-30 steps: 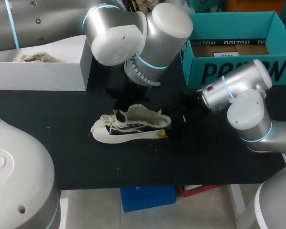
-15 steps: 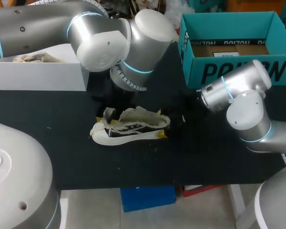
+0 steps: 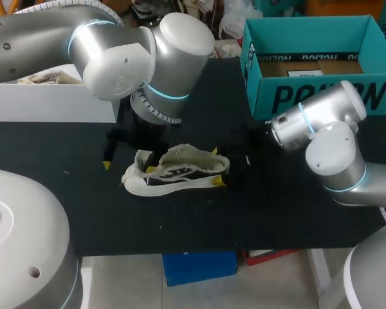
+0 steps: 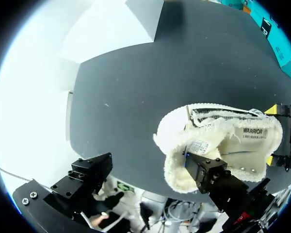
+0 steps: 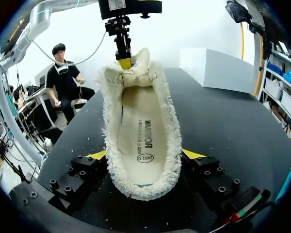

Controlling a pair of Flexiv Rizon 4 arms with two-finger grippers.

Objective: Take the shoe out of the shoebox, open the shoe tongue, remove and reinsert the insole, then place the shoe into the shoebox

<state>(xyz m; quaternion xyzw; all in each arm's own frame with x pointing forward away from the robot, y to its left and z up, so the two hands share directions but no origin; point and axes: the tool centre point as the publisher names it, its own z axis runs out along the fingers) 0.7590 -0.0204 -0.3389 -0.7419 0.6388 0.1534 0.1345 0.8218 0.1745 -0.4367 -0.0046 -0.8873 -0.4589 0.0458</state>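
On the table [image 3: 276, 212], our right gripper [image 5: 144, 155] clamps the shoe [image 3: 180, 170]; our left gripper [image 4: 148, 172] has spread open leftward, baring the insole [image 5: 140, 131].

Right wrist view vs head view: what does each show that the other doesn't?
Right wrist only: the insole lying inside the shoe. Head only: the teal shoebox interior and the shoe's dark side panel. Both: right claw gripping the heel from two sides, one left claw finger at the tongue, the white box.
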